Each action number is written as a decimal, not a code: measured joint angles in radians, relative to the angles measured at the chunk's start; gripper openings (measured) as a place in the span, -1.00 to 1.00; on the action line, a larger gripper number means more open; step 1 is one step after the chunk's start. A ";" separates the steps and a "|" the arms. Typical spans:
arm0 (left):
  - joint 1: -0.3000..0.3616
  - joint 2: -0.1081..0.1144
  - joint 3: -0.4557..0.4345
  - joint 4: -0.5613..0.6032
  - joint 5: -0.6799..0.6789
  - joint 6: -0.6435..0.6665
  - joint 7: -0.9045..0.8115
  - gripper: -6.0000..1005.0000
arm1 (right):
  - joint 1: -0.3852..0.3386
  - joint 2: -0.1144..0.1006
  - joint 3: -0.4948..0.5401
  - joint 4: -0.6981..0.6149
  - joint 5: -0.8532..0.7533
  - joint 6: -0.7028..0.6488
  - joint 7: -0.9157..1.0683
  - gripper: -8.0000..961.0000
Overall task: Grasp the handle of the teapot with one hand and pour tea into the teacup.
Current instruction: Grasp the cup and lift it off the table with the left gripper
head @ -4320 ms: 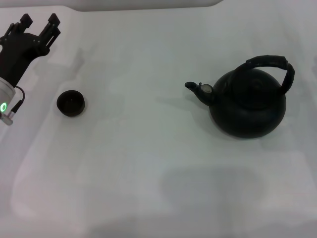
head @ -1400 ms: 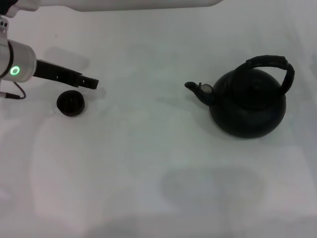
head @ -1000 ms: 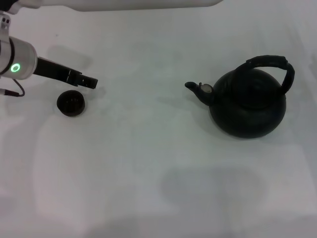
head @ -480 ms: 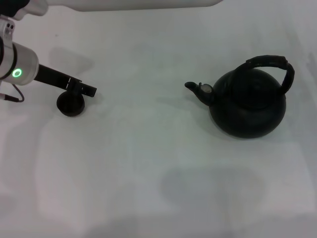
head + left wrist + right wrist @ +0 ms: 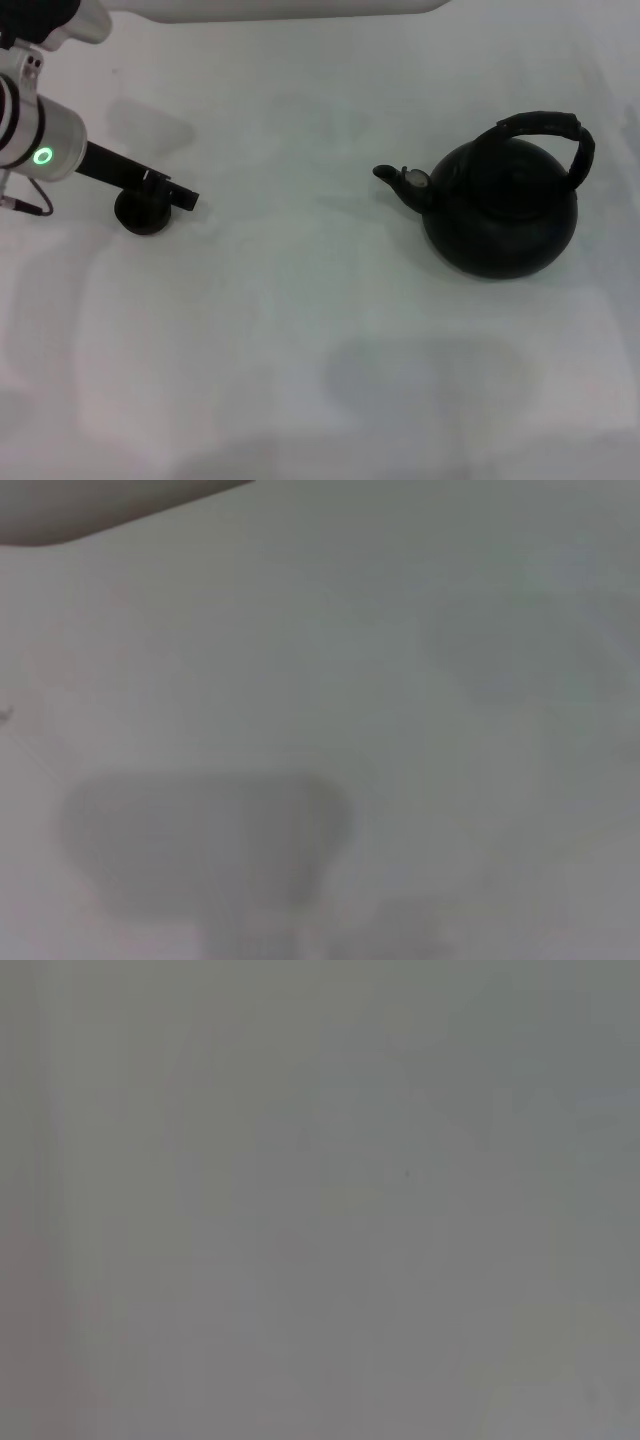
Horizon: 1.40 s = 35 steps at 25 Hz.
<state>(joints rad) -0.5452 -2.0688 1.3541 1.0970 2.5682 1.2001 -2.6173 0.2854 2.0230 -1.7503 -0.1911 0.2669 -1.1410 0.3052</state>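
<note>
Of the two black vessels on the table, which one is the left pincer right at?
The teacup, the small low one on the left. The left pincer overlaps its rim, while the big round teapot sits far off to the right, untouched.

Teapot (image 5: 500, 215) sits on the table (image 5: 300, 330) at the right, spout (image 5: 395, 182) pointing left toward the middle, handle (image 5: 548, 135) arched over its top and leaning to the right side. Teacup (image 5: 142, 213) sits on the table far left, well apart from the teapot. Left gripper (image 5: 172, 193) reaches in from the left edge, lying across the top of the teacup, its tip just right of the cup. Open tabletop between cup and teapot.
</note>
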 joint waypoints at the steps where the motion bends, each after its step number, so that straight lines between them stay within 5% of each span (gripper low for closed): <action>1: 0.000 0.000 0.000 0.000 0.012 0.003 -0.008 0.74 | 0.000 0.000 0.000 0.001 0.000 0.000 0.000 0.77; 18: 0.003 -0.001 -0.004 -0.002 0.030 0.026 -0.033 0.75 | -0.001 0.000 0.000 0.004 0.000 0.001 0.000 0.76; 30: -0.005 0.000 0.000 0.026 0.026 0.065 -0.031 0.40 | 0.000 0.000 0.000 -0.001 0.000 0.001 0.000 0.76; 35: -0.040 -0.004 0.029 0.053 0.009 0.076 -0.022 0.40 | 0.000 0.000 -0.002 -0.002 0.000 -0.001 0.000 0.75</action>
<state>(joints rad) -0.5854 -2.0727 1.3830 1.1504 2.5770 1.2760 -2.6396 0.2854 2.0234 -1.7518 -0.1932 0.2668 -1.1420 0.3052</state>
